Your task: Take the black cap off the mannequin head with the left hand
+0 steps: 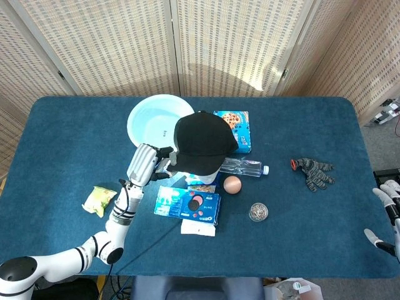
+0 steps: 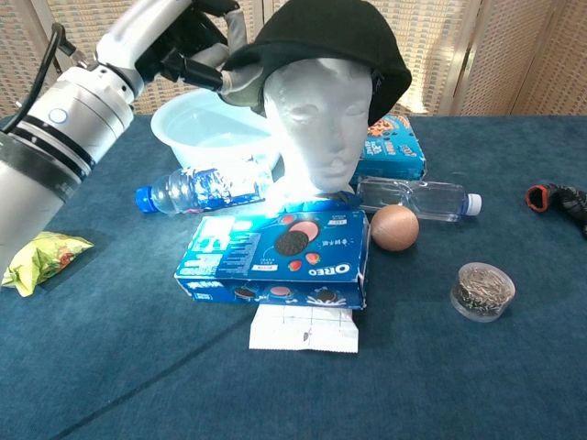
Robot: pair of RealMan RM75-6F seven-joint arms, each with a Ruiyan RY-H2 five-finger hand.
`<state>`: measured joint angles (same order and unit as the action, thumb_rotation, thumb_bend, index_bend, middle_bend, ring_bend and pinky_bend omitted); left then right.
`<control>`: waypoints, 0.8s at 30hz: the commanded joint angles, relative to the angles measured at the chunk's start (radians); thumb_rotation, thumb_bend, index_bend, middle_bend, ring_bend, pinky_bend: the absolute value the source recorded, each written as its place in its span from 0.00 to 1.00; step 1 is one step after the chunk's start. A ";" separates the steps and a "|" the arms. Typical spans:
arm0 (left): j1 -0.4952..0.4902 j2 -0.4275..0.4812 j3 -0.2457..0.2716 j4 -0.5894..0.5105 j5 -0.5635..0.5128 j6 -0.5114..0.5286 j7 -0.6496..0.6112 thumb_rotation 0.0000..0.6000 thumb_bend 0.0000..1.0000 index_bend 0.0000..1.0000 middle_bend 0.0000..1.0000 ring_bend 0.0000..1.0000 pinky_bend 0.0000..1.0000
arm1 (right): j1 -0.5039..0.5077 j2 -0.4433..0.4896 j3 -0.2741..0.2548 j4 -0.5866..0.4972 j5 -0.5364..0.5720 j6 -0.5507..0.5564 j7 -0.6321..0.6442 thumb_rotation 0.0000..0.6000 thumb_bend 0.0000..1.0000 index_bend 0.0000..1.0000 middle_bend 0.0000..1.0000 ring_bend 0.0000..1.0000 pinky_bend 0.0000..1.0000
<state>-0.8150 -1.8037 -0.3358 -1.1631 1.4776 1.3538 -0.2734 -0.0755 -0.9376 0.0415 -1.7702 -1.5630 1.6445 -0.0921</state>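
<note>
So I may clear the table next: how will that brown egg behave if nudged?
The egg would probably roll: it is rounded and lies free on the cloth. The clear bottle close behind might stop it. If real, it is likely fragile; the pictures cannot tell.

Blue table [image 1: 75, 125] — cookie box [image 2: 275, 259] (egg [image 2: 394, 227] beside).

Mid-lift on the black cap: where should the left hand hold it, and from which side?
Hold the black cap at its edge on the robot's left side, where the left hand already grips it. That edge has lifted clear of the mannequin head, exposing the whole face, so there is free fabric for the fingers. Coming from the left probably also avoids reaching over the basin.
</note>
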 commanded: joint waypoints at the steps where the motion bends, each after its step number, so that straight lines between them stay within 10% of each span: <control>1: -0.011 0.008 -0.012 -0.012 -0.007 -0.008 0.010 1.00 0.33 0.73 1.00 0.95 1.00 | 0.000 0.000 0.000 0.000 0.000 0.000 -0.001 1.00 0.07 0.18 0.16 0.15 0.28; 24: -0.136 0.015 -0.175 0.094 -0.133 -0.037 0.114 1.00 0.33 0.73 1.00 0.95 1.00 | -0.008 0.003 -0.001 0.001 -0.006 0.012 0.009 1.00 0.07 0.18 0.16 0.15 0.28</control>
<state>-0.9545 -1.7960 -0.5071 -1.0767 1.3470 1.3091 -0.1495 -0.0836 -0.9347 0.0407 -1.7692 -1.5689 1.6559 -0.0830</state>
